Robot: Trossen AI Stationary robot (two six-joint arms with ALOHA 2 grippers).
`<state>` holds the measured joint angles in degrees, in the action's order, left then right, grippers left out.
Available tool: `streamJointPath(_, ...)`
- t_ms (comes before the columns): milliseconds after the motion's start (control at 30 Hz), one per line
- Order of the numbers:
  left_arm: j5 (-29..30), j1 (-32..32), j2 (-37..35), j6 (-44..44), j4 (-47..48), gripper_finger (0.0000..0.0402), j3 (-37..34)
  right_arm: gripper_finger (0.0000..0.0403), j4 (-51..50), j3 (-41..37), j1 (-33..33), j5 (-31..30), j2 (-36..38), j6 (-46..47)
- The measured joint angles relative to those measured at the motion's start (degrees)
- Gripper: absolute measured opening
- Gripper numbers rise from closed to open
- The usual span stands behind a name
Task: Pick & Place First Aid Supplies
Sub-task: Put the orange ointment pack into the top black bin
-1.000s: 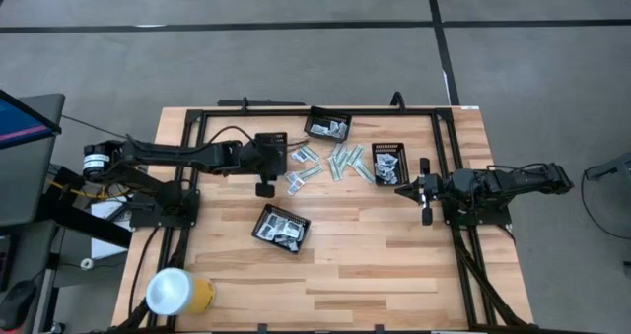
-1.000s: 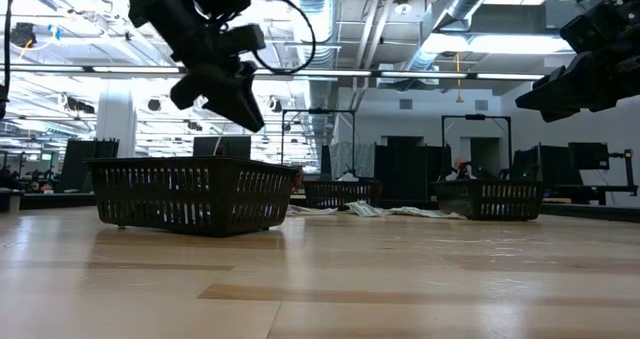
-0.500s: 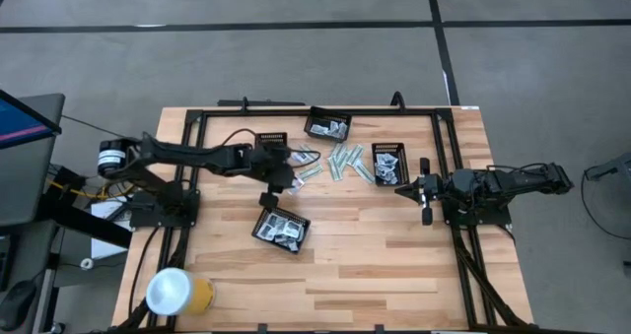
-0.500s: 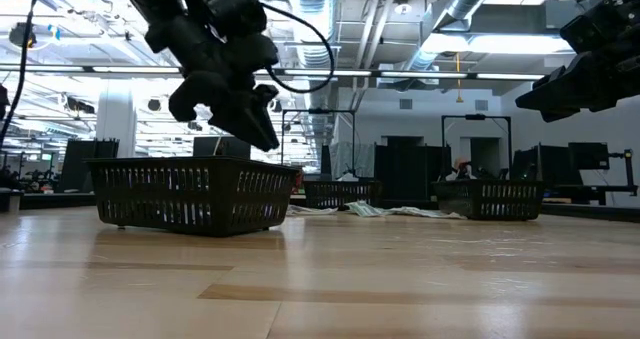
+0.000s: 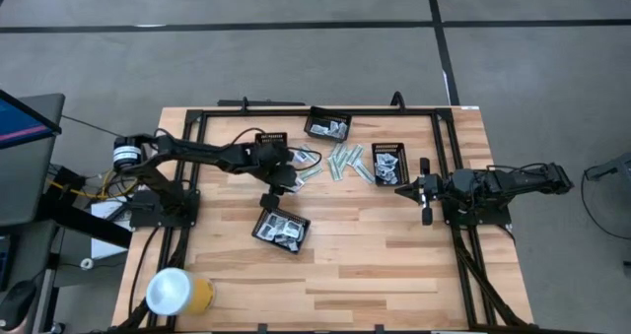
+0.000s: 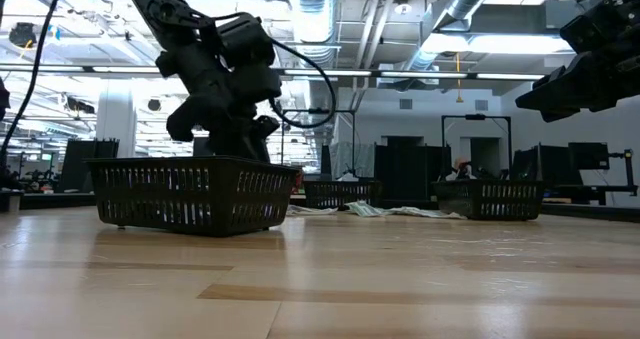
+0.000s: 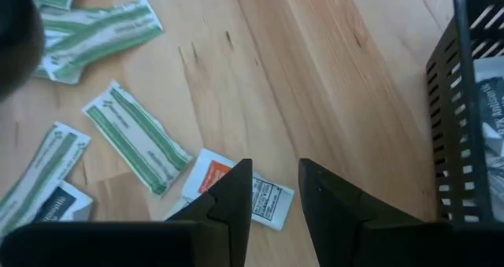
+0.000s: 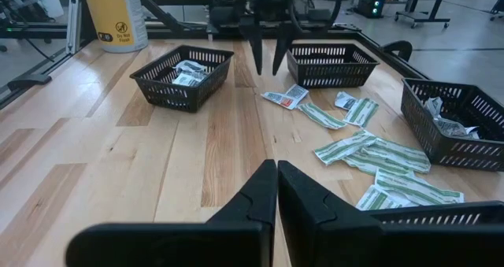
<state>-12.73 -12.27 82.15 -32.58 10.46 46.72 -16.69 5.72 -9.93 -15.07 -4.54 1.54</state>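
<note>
Pale green-white strips (image 5: 340, 162) and a few square sachets lie loose on the wooden table between three black mesh baskets. My left gripper (image 7: 274, 190) hangs open over a white sachet with a red mark (image 7: 236, 190), its fingers slanting down and nothing between them. In the right wrist view its fingers (image 8: 258, 54) stand above that sachet (image 8: 285, 96). The near basket (image 5: 281, 228) with sachets stands beside it. My right gripper (image 8: 276, 180) is shut, empty, and waits above the table's right side (image 5: 399, 189).
A far basket (image 5: 328, 127) and a right basket (image 5: 389, 164) hold more packets. A yellow and white tub (image 5: 177, 293) stands at the near left corner. Black frame rails (image 5: 197, 147) run round the table. Bare wood lies along the near side (image 5: 394, 275).
My left gripper has sunk toward the table and gone a little toward the near edge, tipping its fingers further down. In the low view it has come down from well above the near basket to just behind its rim. The right arm has kept still.
</note>
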Motion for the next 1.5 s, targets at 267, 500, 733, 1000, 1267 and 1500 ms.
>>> streamJointPath(267, 0.78, 1.04, 2.28, -0.17, 1.97, 0.0106, 1.13, 0.0008, -0.02, 0.00, 0.00, 0.00, 0.00, 0.00)
streamJointPath(500, 1.41, 1.74, 6.66, -3.72, 10.13, 0.0106, 7.54, 0.0008, 0.00, 0.00, -0.01, 0.00, 0.00, -0.02)
streamJointPath(733, 1.56, 1.68, 9.13, -5.10, 11.72, 0.0106, 9.64, 0.0008, -0.02, 0.00, 0.00, 0.00, 0.00, -0.02)
streamJointPath(1000, 2.09, 0.43, 10.63, -4.99, 11.92, 0.0106, 9.64, 0.0008, -0.01, 0.00, -0.02, 0.00, 0.00, -0.01)
streamJointPath(1267, 3.49, 0.43, 10.77, -5.11, 12.00, 0.0106, 9.62, 0.0008, -0.01, 0.00, 0.00, 0.00, 0.00, -0.01)
streamJointPath(1500, 3.49, 0.48, 10.77, -5.11, 12.01, 0.0106, 9.62, 0.0008, 0.00, 0.00, 0.00, 0.00, 0.00, 0.00)
